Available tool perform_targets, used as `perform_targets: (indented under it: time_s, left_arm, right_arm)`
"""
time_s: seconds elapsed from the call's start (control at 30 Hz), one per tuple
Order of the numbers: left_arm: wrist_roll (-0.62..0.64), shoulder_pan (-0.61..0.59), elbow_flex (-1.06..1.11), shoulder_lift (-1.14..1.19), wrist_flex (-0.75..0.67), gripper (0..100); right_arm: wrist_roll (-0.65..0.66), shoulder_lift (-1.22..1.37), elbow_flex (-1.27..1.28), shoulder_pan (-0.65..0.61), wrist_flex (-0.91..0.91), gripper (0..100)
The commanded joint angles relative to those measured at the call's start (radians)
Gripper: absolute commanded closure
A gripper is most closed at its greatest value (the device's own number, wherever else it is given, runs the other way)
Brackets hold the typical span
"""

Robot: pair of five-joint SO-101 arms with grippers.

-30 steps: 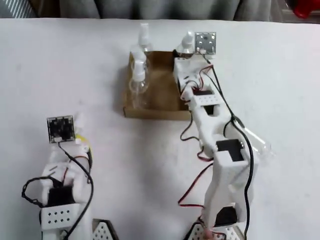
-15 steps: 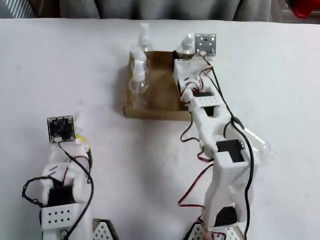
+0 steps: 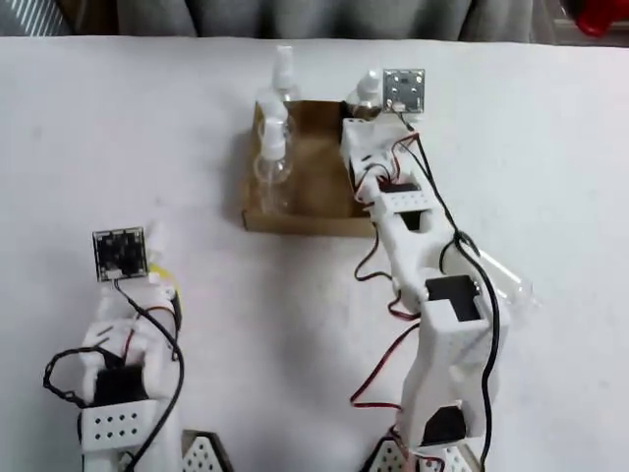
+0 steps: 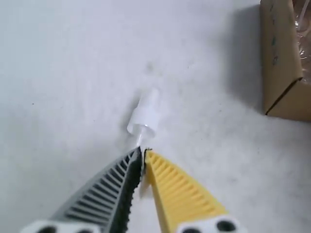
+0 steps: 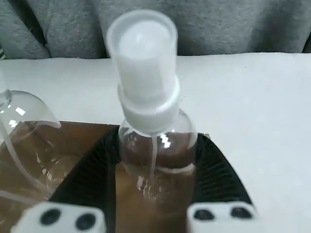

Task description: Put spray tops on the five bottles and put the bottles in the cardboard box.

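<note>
Table: I see a white tabletop [image 3: 147, 128] under both arms.
Room: grey cloth [image 5: 233, 24] hangs past the far edge, and a red object [image 3: 601, 15] sits at the far right corner.
Left arm: folded low at the near edge.
Left gripper [image 4: 143, 154]: my grey and yellow fingers are closed together, tips meeting, close over the table.
Spray top [image 4: 145, 116]: lying on the table right at those tips. I cannot tell whether its thin tube is nipped.
Loose bottle [image 3: 499, 273]: clear and on its side, beside my right arm and well behind its gripper.
Right arm: stretched forward to the box's far right corner.
Right gripper [image 5: 156, 145]: black fingers clamped either side of the held bottle [image 5: 154, 126], which is upright with its top on.
Cardboard box [image 3: 324, 211]: open, just below and left of the right gripper.
Boxed bottles [image 3: 270, 147]: two capped ones, by the wall opposite the right gripper.
Far bottle [image 3: 284, 67]: at the far left corner. I cannot tell whether it is inside the box or behind it.
</note>
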Motion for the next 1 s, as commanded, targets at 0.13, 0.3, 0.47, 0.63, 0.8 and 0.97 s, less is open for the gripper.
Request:
perform_targets:
  time_s: [0.13, 0.3, 0.47, 0.63, 0.8, 0.97]
  left_arm:
    - [-0.009, -0.013, -0.005, -0.012, -0.031, 98]
    - [-0.009, -0.013, -0.005, -0.012, -0.029, 98]
    - [-0.009, -0.013, -0.005, -0.012, -0.028, 98]
    - [-0.009, -0.013, -0.005, -0.012, -0.028, 98]
    - [-0.009, -0.013, -0.005, -0.012, -0.028, 98]
    - [-0.009, -0.013, -0.005, -0.012, -0.026, 98]
  right_arm:
    - [0.011, -0.013, 0.005, 0.005, -0.001, 96.2]
    - [0.011, -0.013, 0.005, 0.005, 0.004, 81.0]
    - [0.011, -0.012, 0.005, 0.005, 0.004, 75.0]
    - [0.011, -0.012, 0.005, -0.002, 0.002, 74.8]
    - [0.011, -0.012, 0.006, -0.016, 0.004, 74.8]
    - [0.011, -0.012, 0.002, -0.021, -0.001, 74.8]
